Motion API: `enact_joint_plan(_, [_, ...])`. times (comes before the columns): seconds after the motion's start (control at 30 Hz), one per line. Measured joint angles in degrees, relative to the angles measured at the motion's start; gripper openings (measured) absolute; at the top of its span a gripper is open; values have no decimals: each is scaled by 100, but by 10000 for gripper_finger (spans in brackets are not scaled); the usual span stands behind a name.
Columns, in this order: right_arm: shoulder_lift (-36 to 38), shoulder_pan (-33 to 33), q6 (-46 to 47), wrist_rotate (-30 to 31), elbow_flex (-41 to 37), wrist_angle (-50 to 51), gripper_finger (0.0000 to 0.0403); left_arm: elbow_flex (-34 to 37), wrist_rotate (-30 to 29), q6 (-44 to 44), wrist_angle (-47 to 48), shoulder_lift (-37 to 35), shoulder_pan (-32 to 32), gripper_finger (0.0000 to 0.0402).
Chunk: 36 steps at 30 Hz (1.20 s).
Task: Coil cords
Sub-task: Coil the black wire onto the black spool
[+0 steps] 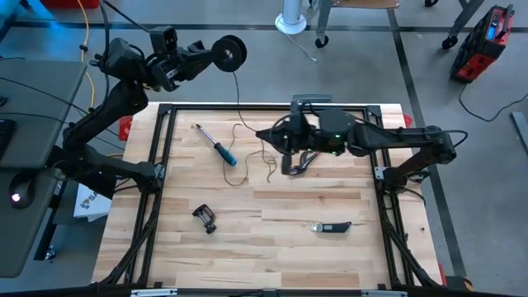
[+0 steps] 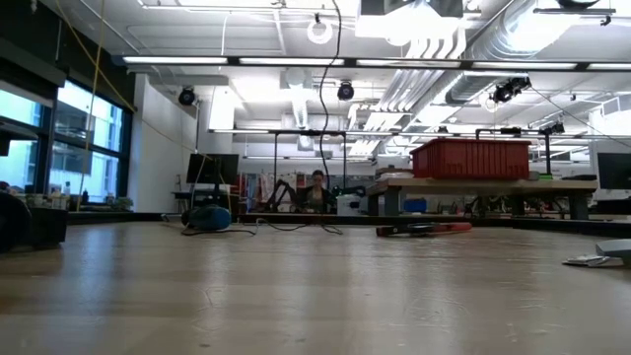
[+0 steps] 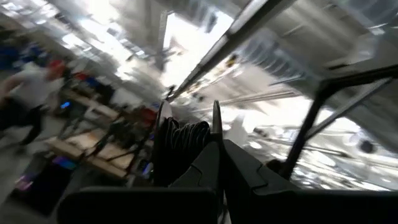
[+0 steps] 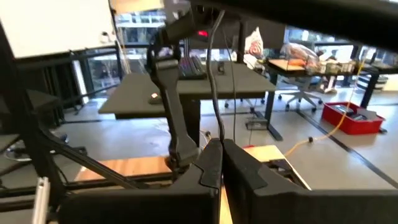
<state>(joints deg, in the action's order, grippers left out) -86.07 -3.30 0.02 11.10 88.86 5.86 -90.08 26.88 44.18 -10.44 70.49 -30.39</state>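
The pale wooden plank tabletop [image 1: 272, 247], framed by black metal rails, carries the tools seen from above. The left arm reaches up and back beyond the tabletop's far left corner, and its left gripper [image 1: 216, 55] has its fingers pressed together on the small round black reel [image 1: 233, 52], which is held off the tabletop, over the grey floor; in the left wrist view the reel [image 3: 180, 146] shows dark windings between its two discs, right at the closed fingers [image 3: 214, 155]. The right arm stretches in from the right side, its right gripper [image 1: 285, 157] near the far middle of the tabletop, fingers pressed together; the hair-thin dark cord [image 1: 239, 103] runs from the reel to this gripper, then down to the tabletop, and loops loosely there, and in the right wrist view the cord [image 4: 214, 74] rises straight from between the closed fingers [image 4: 208, 165], so they pinch it. Red-handled pliers [image 1: 304, 161] lie just beside the right gripper. A screwdriver with a blue handle and silver shaft [image 1: 216, 145] lies left of the cord loops. A black folding knife [image 1: 332, 226] lies near the front right, and a small black metal clamp [image 1: 205, 219] near the front left
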Motion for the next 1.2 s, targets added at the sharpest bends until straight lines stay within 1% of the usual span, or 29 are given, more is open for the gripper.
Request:
enact_joint_plan(0.13, [292, -127, -65, 182, 0, -3, 0, 0, -282, -198, 941, -275, -42, 0])
enact_joint_plan(0.23, [486, -142, -344, 471, 0, -4, 0, 0, -224, 14, 1532, -415, -23, 0])
enact_joint_plan(0.33, [650, -33, -554, 626, 0, -8, 0, 0, -184, 285, 2057, -499, 125, 0])
enact_joint_plan(0.43, [788, 92, -767, 631, 0, -179, 0, 0, -165, 575, 2388, -525, 300, 0])
enact_joint_plan(0.57, [850, 276, -928, 468, 2, -485, 0, 0, -145, 916, 2601, -378, 615, 0])
enact_joint_plan(0.67, [784, 416, -951, 423, 0, -445, 0, 4, 8, 1151, 2361, -184, 817, 0])
enact_joint_plan(0.8, [700, 565, -930, 107, -2, -732, 0, 2, 146, 1458, 1945, 31, 1009, 0])
enact_joint_plan(0.97, [599, 646, -911, 54, -3, -742, 0, 7, 429, 1963, 1082, 377, 1166, 0])
enact_joint_plan(1.13, [628, 668, -1043, 32, 0, -995, 0, -4, 512, 2520, 173, 580, 1304, 0])
enact_joint_plan(1.2, [617, 670, -1059, 29, 0, -1124, 0, -2, 534, 2702, -8, 652, 1359, 0])
